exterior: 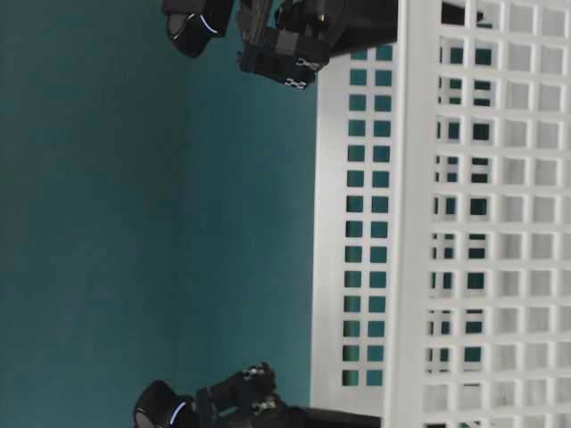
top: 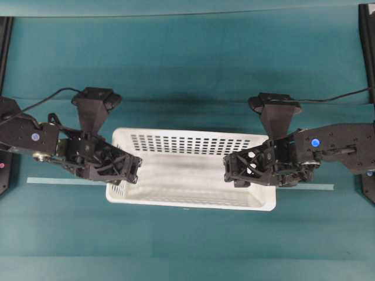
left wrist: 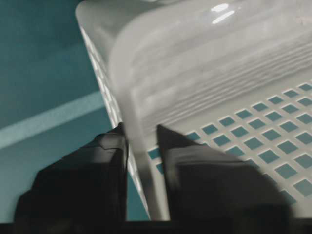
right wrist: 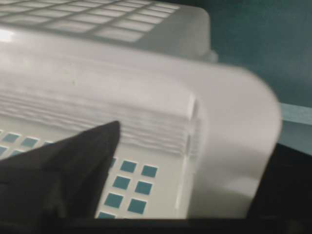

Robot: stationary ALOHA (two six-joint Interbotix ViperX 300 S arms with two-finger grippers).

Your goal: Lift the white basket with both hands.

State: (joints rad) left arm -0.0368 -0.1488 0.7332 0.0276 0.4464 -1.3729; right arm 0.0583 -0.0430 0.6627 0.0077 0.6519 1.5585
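The white basket (top: 193, 202) sits on the teal table, long side across the overhead view, and it holds nothing. My left gripper (top: 133, 170) straddles its left end wall. In the left wrist view that gripper (left wrist: 140, 129) has one finger outside the rim and one inside, slightly apart, loose around the basket (left wrist: 195, 58). My right gripper (top: 229, 170) straddles the right end wall. In the right wrist view that gripper (right wrist: 200, 146) stands wide, with its inner finger (right wrist: 73, 165) well clear of the basket's (right wrist: 146, 73) rim.
A pale tape strip (top: 58, 181) runs across the table under the basket. Black frame posts (top: 366, 35) stand at the table's left and right edges. The table-level view is turned sideways and shows the basket's slotted wall (exterior: 410, 223) with black gripper parts at both ends.
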